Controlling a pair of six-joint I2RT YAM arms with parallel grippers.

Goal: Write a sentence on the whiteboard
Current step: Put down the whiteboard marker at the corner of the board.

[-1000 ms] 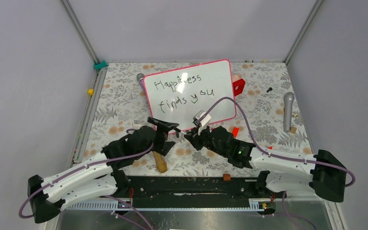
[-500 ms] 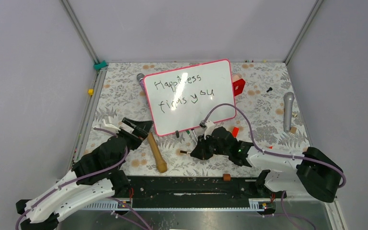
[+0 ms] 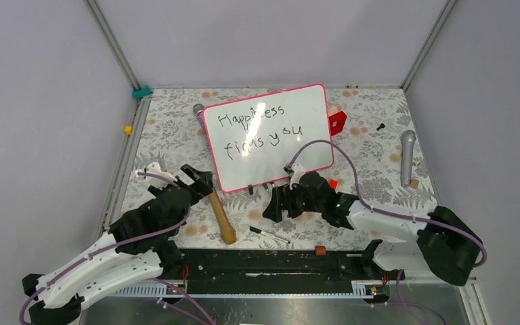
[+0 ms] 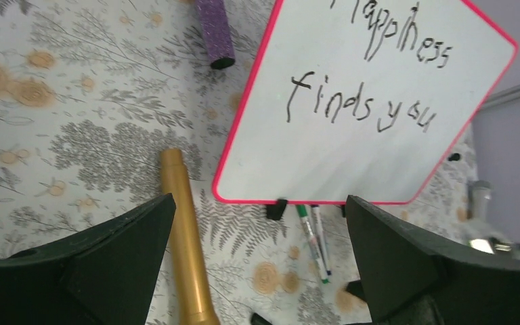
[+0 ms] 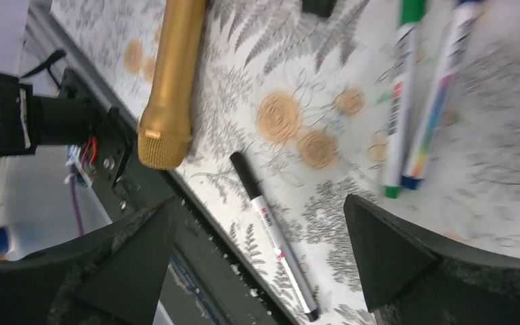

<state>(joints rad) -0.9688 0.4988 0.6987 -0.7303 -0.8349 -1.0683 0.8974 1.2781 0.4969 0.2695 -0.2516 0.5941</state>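
Release of the black marker (image 3: 269,234) by the right jaws is recorded: it is now found on the tabletop (image 3: 169,128) at lower centre, left jaws and right alike spread empty, the sentence (image 3: 261,128) on the whiteboard (image 3: 301,154), upper centre, judged complete.

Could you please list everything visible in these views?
whiteboard: one, white with pink-red frame, table centre
sentence: one, black, "Happiness finds you" on the whiteboard
gold microphone: one, gold, near side, left of centre
purple microphone: one, purple, at whiteboard's far left corner
silver microphone: one, grey, far right
red object: one, red, behind whiteboard
black marker: one, black and white, near edge
green marker: one, green and white, at whiteboard's near edge
blue marker: one, blue and white, beside green marker
left end effector: one, black, open, empty
right end effector: one, black, open, empty
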